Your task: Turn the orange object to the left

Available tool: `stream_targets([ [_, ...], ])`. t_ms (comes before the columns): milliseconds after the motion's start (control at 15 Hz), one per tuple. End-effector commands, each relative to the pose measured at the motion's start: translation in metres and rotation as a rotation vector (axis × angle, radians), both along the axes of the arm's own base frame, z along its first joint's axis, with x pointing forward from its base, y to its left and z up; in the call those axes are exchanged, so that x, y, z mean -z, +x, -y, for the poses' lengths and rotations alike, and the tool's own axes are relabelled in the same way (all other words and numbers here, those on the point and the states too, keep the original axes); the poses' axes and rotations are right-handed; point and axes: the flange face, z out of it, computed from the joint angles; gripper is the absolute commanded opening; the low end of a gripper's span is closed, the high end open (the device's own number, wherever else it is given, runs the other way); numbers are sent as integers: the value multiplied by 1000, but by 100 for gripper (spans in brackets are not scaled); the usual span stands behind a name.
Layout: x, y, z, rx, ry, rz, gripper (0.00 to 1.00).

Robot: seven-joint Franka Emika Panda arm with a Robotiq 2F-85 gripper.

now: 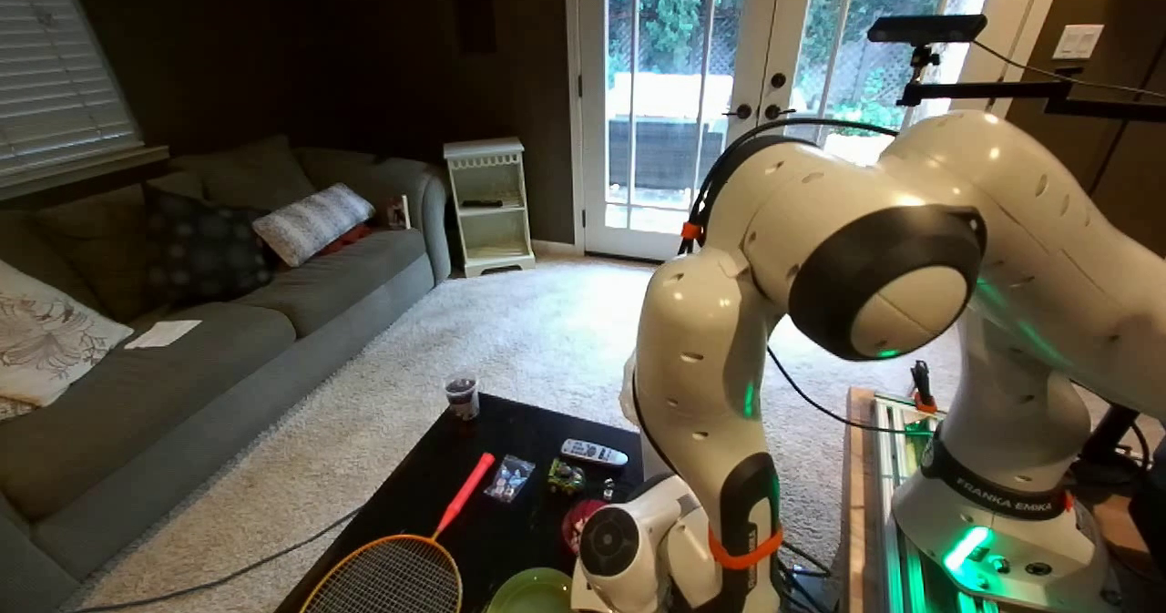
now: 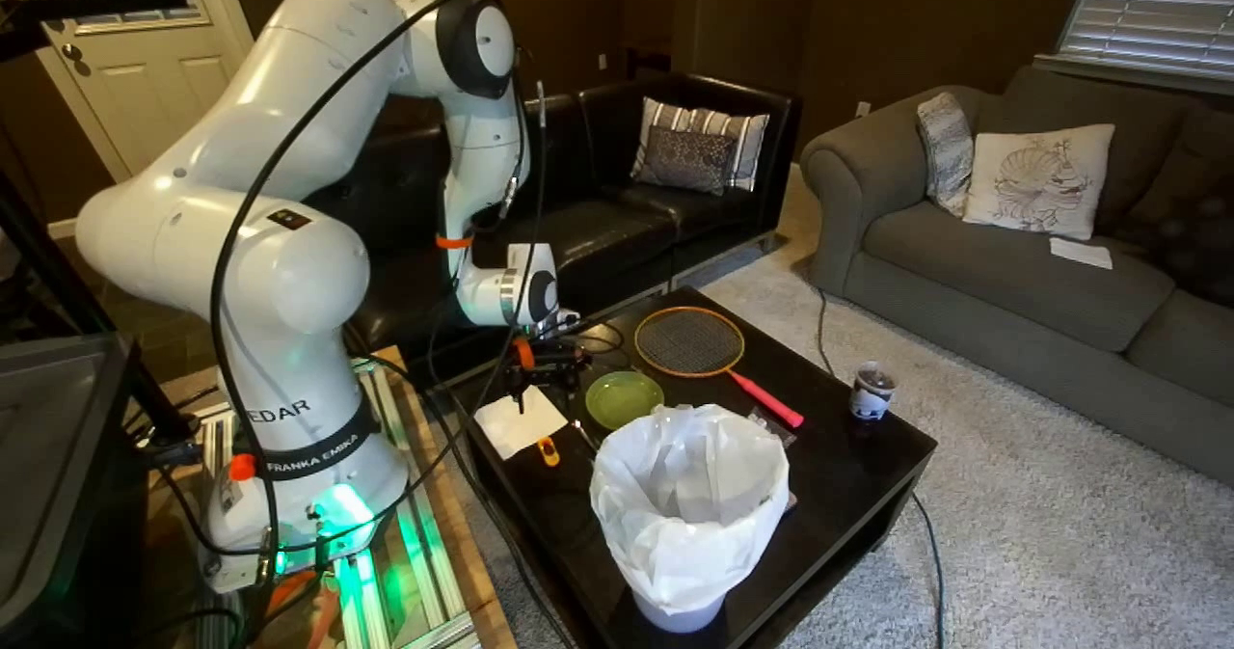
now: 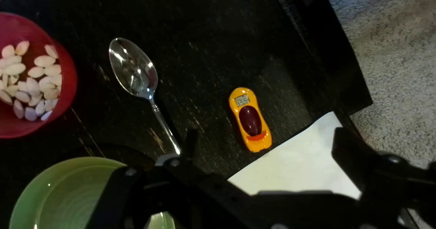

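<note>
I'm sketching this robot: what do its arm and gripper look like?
The glossy white, rounded arm has a black elbow ring, an orange strap, a black cable and a black base collar lettered FRANKA EMIKA. The angular black gripper has two blocky fingers.

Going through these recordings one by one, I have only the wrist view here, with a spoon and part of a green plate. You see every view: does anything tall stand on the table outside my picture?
Observer: Yes. In an exterior view, a bin lined with a white bag stands on the table.
Operator: And next to the green plate, past the edge of my picture?
Observer: A racket lies beside it, with a gap between the two.
Operator: Is there a drink I should know about?
Observer: In both exterior views a cup stands near a corner of the table; I can't make out what it holds.
</note>
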Motion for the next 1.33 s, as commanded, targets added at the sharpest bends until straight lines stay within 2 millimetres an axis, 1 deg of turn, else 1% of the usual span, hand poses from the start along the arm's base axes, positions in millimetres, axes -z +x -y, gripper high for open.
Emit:
stream_targets([
  [0, -34, 7, 3, 186, -2, -46, 100],
  [200, -49, 16, 4, 338, -12, -72, 100],
  [467, -64, 20, 0, 547, -10, -94, 100],
  [600, -66, 19, -4, 654, 0, -90, 100],
  [1000, -76, 2, -16, 963, 35, -53, 100],
  [1267, -82, -5, -11, 1152, 77, 36, 100],
])
